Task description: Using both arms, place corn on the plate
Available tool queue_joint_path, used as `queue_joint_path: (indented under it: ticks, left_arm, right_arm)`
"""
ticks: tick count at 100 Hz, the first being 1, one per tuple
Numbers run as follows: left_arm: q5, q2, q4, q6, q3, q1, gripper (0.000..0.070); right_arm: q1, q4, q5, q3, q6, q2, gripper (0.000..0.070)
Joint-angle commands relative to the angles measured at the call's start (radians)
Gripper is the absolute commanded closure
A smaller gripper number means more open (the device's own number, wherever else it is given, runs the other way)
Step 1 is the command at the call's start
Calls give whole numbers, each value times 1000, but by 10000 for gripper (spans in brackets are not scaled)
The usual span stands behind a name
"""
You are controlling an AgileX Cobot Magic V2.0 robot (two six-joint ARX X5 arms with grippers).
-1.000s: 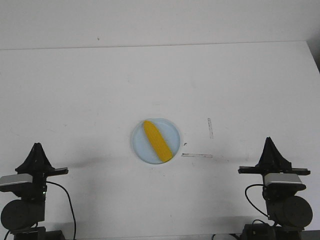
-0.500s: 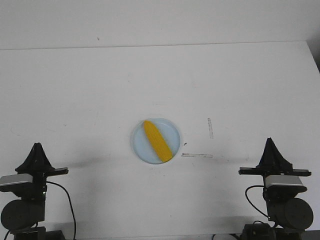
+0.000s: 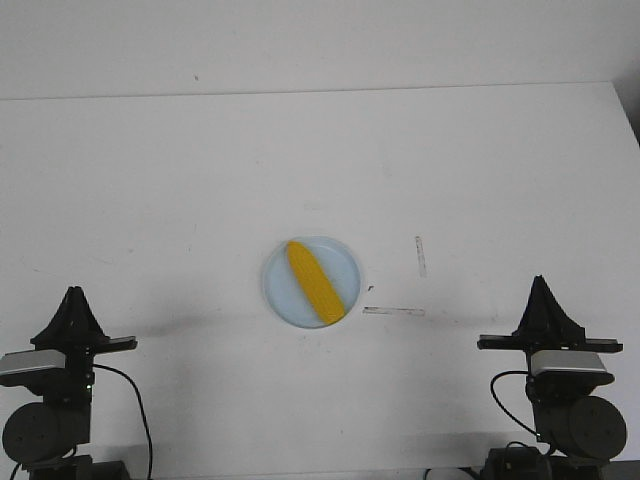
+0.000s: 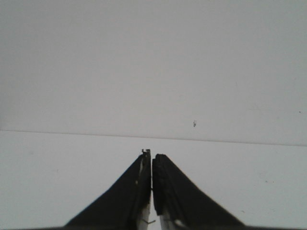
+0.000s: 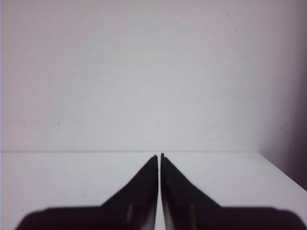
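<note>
The yellow-orange corn (image 3: 315,281) lies diagonally on the pale blue plate (image 3: 344,264) in the middle of the white table. My left gripper (image 3: 72,293) is shut and empty at the near left, far from the plate. My right gripper (image 3: 540,281) is shut and empty at the near right, also far from the plate. In the left wrist view the gripper (image 4: 151,155) shows closed jaws over bare table. In the right wrist view the gripper (image 5: 159,156) shows closed jaws too. Corn and plate are out of both wrist views.
Two thin pale tape marks (image 3: 421,256) lie on the table right of the plate. The table's far edge meets a white wall (image 3: 300,50). The table's right edge (image 3: 625,120) shows at the far right.
The right arm has not moved. The left arm has not moved either. The corn and plate have not moved.
</note>
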Motion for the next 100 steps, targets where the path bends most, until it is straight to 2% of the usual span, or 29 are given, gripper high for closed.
queue_joint_path:
  ticks: [1,15,36,63,73,100]
  left_arm:
    - [-3,-9,26,5,-27,-27,698]
    - [-2,-43,17,6,-85,-107,698]
    - [-2,-94,-124,6,-95,-123,698]
    - [-2,-235,-92,6,-210,-110,698]
    - [-2,-230,-42,4,-263,-108,698]
    - [2,-230,-86,-1,-266,-109,698]
  right_arm:
    - [1,10,0,3,-5,0,694]
    - [1,10,0,3,-5,0,694]
    - [1,10,0,3,-5,0,694]
    - [1,10,0,3,-5,0,694]
    - [1,10,0,3,-5,0,694]
    - [1,11,0,3,-5,0,694]
